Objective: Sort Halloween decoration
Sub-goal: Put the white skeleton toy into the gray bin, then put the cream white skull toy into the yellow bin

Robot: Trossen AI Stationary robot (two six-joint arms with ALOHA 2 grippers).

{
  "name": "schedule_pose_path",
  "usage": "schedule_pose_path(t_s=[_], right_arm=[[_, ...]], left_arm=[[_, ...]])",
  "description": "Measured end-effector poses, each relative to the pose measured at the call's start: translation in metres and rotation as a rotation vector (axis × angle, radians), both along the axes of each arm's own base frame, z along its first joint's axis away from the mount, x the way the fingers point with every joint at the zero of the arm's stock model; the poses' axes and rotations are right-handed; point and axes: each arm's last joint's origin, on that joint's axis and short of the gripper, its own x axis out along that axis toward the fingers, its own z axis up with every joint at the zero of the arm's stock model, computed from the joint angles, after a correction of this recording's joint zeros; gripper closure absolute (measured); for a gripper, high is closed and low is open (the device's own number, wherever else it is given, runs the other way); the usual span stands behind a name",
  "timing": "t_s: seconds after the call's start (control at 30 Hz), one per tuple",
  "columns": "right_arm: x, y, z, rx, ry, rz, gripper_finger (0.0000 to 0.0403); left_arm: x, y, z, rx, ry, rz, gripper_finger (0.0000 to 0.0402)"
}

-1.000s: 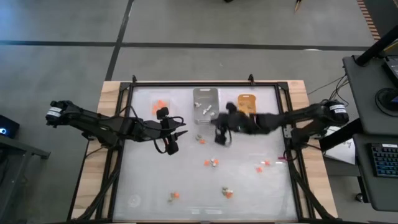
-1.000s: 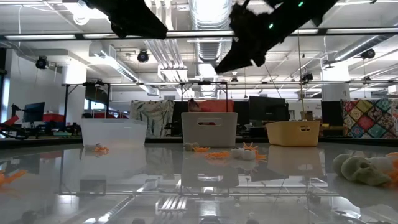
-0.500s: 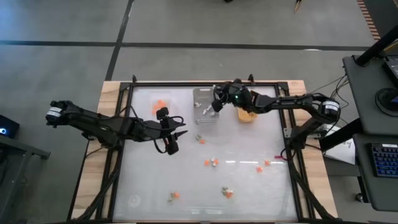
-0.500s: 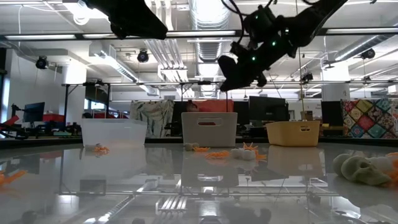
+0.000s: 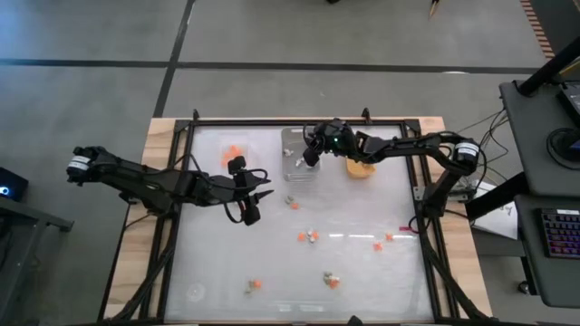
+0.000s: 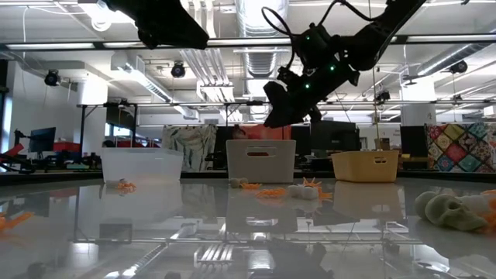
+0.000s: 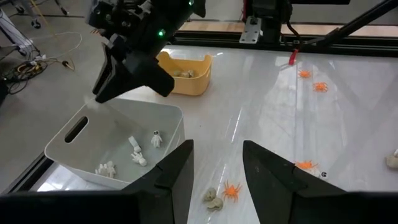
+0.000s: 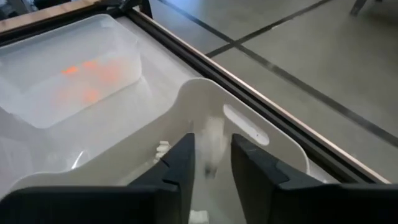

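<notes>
Right claw [image 5: 311, 156] has swung from mid-worktop to above the grey tray [image 5: 300, 154] at the rear edge, fingers parted, a pale trinket [image 8: 212, 149] dropping between them. Left claw [image 5: 255, 195] waits released; nearest loose decoration [image 5: 291, 201] lies just right of it.

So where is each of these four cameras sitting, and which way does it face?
High: above the table, looking straight down; both arms show.
Low: at tabletop height, looking level at the trays; arms hang overhead.
Left wrist: on the left arm, facing the grey tray; own open fingers in front.
Right wrist: on the right arm, above the same tray; own fingers parted.
Shared: the right end effector above that tray shows in high, low and left wrist.
</notes>
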Motion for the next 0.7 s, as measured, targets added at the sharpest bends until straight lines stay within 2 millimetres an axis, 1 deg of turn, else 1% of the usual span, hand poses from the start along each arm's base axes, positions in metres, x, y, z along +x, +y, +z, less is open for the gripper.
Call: schedule_pose_path(t_s=[0.17, 0.27, 0.37, 0.47, 0.53, 0.7], right_arm=[[-0.003, 0.001, 0.008, 0.010, -0.031, -0.011, 0.0275], [-0.004, 0.003, 0.015, 0.016, -0.054, -0.002, 0.0264], [-0.004, 0.009, 0.023, 0.041, -0.089, 0.060, 0.0260], [-0.002, 0.022, 0.030, 0.079, -0.126, 0.149, 0.0261], [-0.001, 0.034, 0.033, 0.106, -0.134, 0.206, 0.0266], [0.003, 0.078, 0.035, 0.112, -0.120, 0.346, 0.0282]], left_arm=[[0.000, 0.000, 0.000, 0.001, 0.001, 0.000, 0.0280], [0.000, 0.000, 0.000, 0.001, 0.002, -0.001, 0.0280], [0.000, 0.000, -0.002, -0.002, 0.005, 0.001, 0.0280], [-0.001, 0.000, -0.005, -0.014, 0.011, 0.007, 0.0280], [0.000, 0.000, -0.009, -0.018, 0.021, 0.011, 0.0280], [0.001, -0.001, -0.026, -0.038, 0.066, 0.026, 0.0280]])
